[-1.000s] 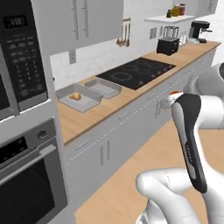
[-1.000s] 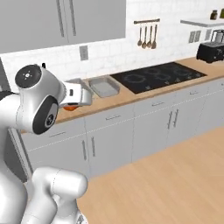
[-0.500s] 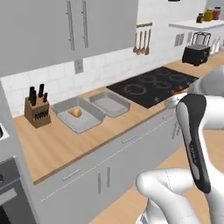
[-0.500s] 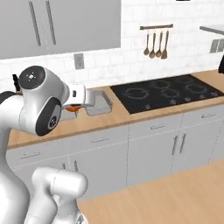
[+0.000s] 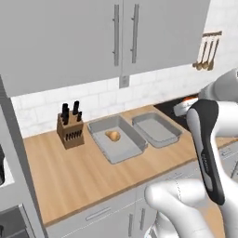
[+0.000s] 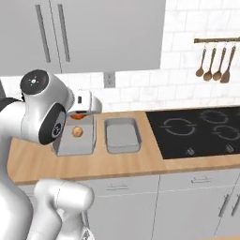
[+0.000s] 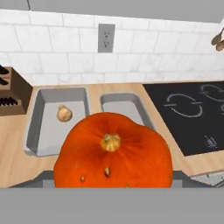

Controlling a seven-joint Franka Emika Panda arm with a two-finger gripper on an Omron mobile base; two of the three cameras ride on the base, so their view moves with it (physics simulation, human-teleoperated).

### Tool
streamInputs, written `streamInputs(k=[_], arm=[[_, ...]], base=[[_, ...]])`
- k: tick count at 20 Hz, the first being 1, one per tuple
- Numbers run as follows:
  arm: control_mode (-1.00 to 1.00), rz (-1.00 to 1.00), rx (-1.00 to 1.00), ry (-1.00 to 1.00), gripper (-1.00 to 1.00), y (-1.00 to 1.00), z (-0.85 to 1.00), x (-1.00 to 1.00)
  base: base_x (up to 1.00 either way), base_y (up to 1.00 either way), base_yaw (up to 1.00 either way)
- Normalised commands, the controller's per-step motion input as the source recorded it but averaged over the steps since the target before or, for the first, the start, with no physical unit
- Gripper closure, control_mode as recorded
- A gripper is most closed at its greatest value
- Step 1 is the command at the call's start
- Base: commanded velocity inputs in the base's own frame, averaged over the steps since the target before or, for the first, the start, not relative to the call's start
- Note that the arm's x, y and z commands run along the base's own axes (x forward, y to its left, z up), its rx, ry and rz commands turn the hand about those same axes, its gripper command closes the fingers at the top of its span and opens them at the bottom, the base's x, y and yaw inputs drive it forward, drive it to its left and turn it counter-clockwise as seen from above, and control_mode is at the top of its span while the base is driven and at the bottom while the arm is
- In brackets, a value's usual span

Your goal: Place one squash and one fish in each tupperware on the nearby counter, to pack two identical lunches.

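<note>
Carried squash (image 7: 113, 151) sits large and orange-red at the bottom of the hand view, stem toward the lens. The tool (image 6: 78, 114) holds it with jaws spread wide around it; in the right base view a strip of orange shows under the white hand, up above the bench (image 5: 79, 172).

Two tubs lie side by side on the bench, long sides nearly touching. Left tub (image 5: 124, 148), next to the knife block (image 5: 69, 128), has one small pale-orange squash (image 5: 113, 135) on its floor, toward the back wall. Right tub (image 5: 164, 137) looks bare.

Progress, as judged: early. One squash is placed, a second is in transit, probably meant for the right tub. No fish is in either tub, so both fish are left to do.

Edges and room: thick raised rims on both tubs mean the load must clear them before lowering. The right tub sits just beside the black cooktop (image 6: 201, 131), with a narrow strip of wood between. Wall cabinets (image 5: 107, 37) hang above the back of the bench; utensils (image 6: 213, 61) hang well off to the right. Bench in front of the tubs is bare wood, giving open approach from the robot's side.
</note>
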Motion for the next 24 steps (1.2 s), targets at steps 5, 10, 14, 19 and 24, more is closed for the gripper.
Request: streamInputs(k=[5, 10, 14, 19, 24], arm=[[1.0, 0.0, 0.0, 0.0, 1.0, 0.0, 0.0, 0.0], [1.0, 0.0, 0.0, 0.0, 1.0, 0.0, 0.0, 0.0], [1.0, 0.0, 0.0, 0.0, 1.0, 0.0, 0.0, 0.0], [1.0, 0.0, 0.0, 0.0, 1.0, 0.0, 0.0, 0.0], [-1.0, 0.09, 0.0, 0.25, 1.0, -0.47, -0.76, 0.05]], base=[[0.07, -0.37, 0.28], [-0.01, -0.71, 0.24], [0.36, -0.2, 0.26], [0.22, 0.0, 0.22], [0.0, 0.0, 0.0]])
